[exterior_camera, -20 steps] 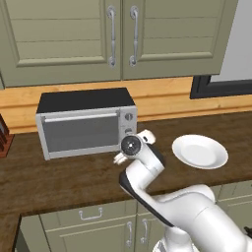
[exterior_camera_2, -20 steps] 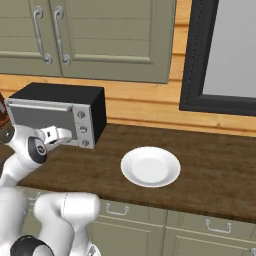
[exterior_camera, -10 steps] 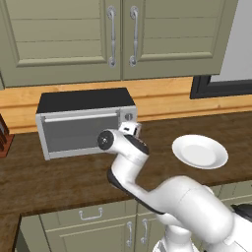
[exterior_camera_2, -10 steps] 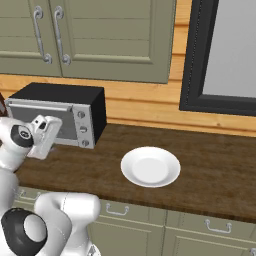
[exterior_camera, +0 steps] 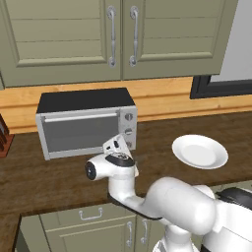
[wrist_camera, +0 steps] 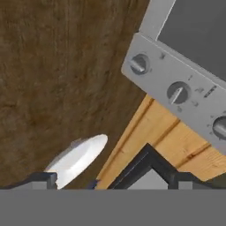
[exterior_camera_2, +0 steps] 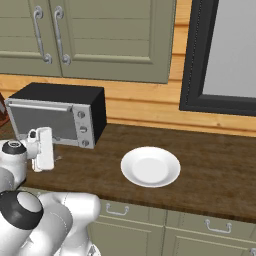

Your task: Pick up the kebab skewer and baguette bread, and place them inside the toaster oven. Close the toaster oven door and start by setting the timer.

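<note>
Counter: dark brown wood-grain worktop (exterior_camera: 44,172) above green-grey drawer fronts.
Toaster oven: the toaster oven (exterior_camera: 86,123) stands on the counter at the back left, its door shut.
Plate: white plate (exterior_camera: 200,151) lies flat, well apart to the oven's right.

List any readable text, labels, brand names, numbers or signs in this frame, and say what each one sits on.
None can be read.
Toaster oven control panel: small dark marks beside the knobs show in the hand view, too blurred to read as letters or numbers.
White plate: plain, no print.
Cabinet doors and counter: no labels or signs.
</note>
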You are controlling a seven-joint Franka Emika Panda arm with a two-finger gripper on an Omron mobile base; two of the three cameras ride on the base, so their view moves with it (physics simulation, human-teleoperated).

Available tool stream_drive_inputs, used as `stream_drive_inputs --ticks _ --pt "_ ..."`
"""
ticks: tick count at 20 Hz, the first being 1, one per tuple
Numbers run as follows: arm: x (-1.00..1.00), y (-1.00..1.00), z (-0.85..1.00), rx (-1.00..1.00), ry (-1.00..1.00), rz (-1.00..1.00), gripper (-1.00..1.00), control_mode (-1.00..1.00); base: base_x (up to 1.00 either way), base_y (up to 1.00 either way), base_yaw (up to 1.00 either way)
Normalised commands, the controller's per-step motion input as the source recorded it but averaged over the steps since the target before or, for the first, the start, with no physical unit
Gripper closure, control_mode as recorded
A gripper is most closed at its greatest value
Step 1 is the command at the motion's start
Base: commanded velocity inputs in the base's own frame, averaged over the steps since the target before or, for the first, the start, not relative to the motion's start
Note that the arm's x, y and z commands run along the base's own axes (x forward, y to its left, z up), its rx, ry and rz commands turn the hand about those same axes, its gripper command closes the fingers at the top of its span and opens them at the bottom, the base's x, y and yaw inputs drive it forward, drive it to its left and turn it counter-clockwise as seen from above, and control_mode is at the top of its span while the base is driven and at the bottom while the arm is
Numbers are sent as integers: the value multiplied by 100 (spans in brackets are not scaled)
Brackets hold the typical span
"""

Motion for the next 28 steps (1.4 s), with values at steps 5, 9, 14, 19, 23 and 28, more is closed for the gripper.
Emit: stream_drive_inputs --ticks 5,9,14,19,23,28 --pt "0 -12 0 -45 41 35 -100 -100 0 0 0" --pt "0 -27 -12 -39 34 20 -100 -100 0 0 0" --pt "28 -17 -30 -26 18 4 -100 -100 0 0 0" --pt "63 0 -12 -8 0 8 -100 -100 0 0 0" --pt "46 0 -15 -3 0 8 -100 -100 0 0 0" --pt "21 1 -15 0 0 8 -100 -100 0 0 0"
